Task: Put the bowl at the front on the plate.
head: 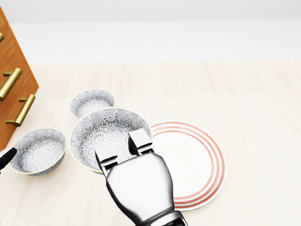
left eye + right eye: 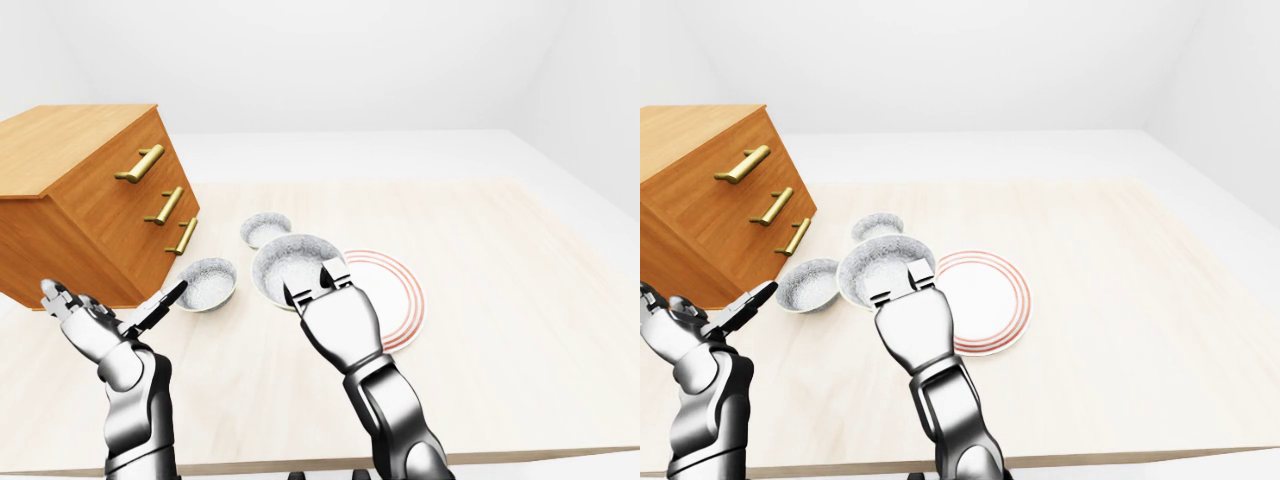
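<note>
A large patterned grey bowl (image 1: 106, 129) sits at the middle of the head view, its right rim overlapping the left edge of the white plate with red rings (image 1: 193, 160). My right gripper (image 1: 123, 147) is shut on the bowl's near rim, with two fingers (image 1: 140, 140) hooked over the inside; the thumb is hidden. A medium bowl (image 1: 37, 149) lies to the left and a small bowl (image 1: 92, 101) above it. My left gripper (image 2: 110, 300) hangs open at the lower left, just short of the medium bowl, holding nothing.
A wooden dresser (image 2: 80, 200) with brass handles stands at the left of the pale wooden table (image 1: 244, 94), close to the medium bowl. The table's near edge runs along the bottom of the left-eye view.
</note>
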